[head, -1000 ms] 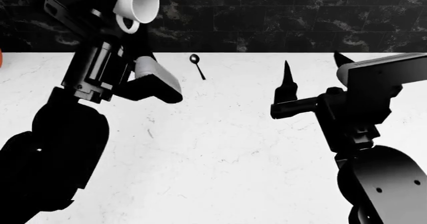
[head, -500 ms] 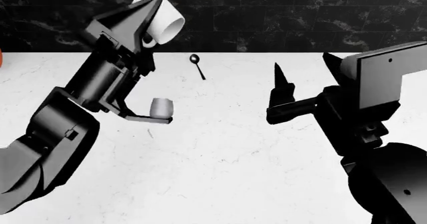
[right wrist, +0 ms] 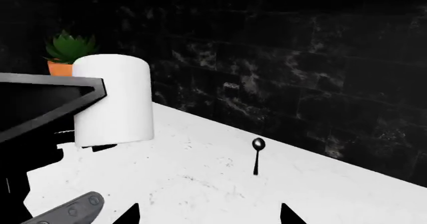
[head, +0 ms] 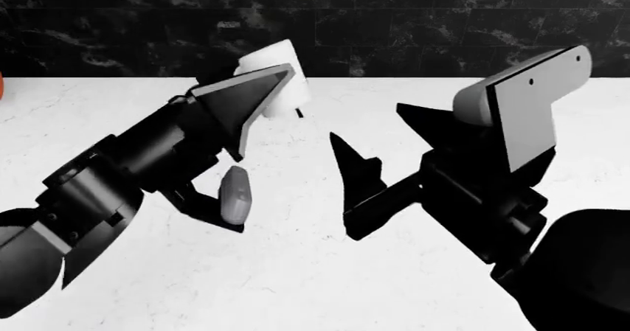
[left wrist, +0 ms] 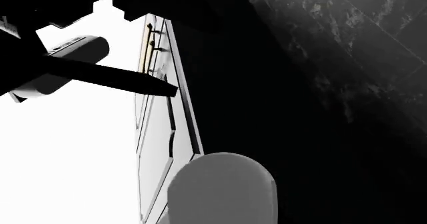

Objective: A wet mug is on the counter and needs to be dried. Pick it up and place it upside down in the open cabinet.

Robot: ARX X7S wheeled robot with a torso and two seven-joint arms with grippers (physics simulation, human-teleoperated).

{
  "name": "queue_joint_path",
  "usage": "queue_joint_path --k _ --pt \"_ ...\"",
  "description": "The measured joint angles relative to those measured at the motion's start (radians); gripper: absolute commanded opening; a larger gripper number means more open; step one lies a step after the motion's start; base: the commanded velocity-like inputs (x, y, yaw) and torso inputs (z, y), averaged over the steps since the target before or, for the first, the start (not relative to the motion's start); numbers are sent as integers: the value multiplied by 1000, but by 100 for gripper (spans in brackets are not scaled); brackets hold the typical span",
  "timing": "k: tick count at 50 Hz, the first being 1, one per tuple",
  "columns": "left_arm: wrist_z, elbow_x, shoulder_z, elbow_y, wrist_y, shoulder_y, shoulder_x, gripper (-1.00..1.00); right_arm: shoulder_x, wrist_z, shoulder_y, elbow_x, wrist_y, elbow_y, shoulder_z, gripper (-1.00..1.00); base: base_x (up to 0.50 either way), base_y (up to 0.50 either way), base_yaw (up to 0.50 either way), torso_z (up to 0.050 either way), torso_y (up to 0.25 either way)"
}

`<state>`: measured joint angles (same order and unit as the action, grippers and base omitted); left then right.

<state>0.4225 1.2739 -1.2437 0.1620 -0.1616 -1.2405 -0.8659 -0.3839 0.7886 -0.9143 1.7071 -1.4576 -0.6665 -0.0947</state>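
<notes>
Nearest me, my right gripper (head: pixel 379 143) hangs over the middle of the counter (head: pixel 325 287), its two dark fingers spread wide with nothing between them. I keep it empty and off to the right side so it stays clear of the other arm; its own camera looks between the fingertips toward the back edge, which I judge useful for watching the load.

Further out, toward the left half of the counter, my left gripper (head: pixel 236 150) is pinching the mug (head: pixel 277 73). One dark wedge finger lies across the white body in the head view, and the pale camera mount of the gripper shows below it. The mug is lifted off the slab, near the back edge, in front of the dark wall. In the right wrist view its closed, rounded end points up and a shadow lies on the counter beneath, so I judge it already turned over, ready for the upside-down placing. I cannot see the handle.

A spoon (right wrist: pixel 257 154) lies flat near the back edge, untouched. At the far left a potted plant (right wrist: pixel 67 52) stands against the wall. I see no cabinet in the head view.
</notes>
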Motion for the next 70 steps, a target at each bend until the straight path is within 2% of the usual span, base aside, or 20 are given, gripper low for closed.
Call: queue_joint_path --k 13,31,70 --pt "67 128 -51 -40 66 -35 -12 -100 -38 73 -24 137 15 24 56 100 0 0 0 0 0" --pt "107 203 -79 -92 100 -57 -15 -100 -97 140 -64 246 67 32 124 100 0 0 0 0 0" --pt "180 260 -67 -65 108 -103 -12 -100 -69 56 -30 192 77 42 202 100 0 0 0 0 0"
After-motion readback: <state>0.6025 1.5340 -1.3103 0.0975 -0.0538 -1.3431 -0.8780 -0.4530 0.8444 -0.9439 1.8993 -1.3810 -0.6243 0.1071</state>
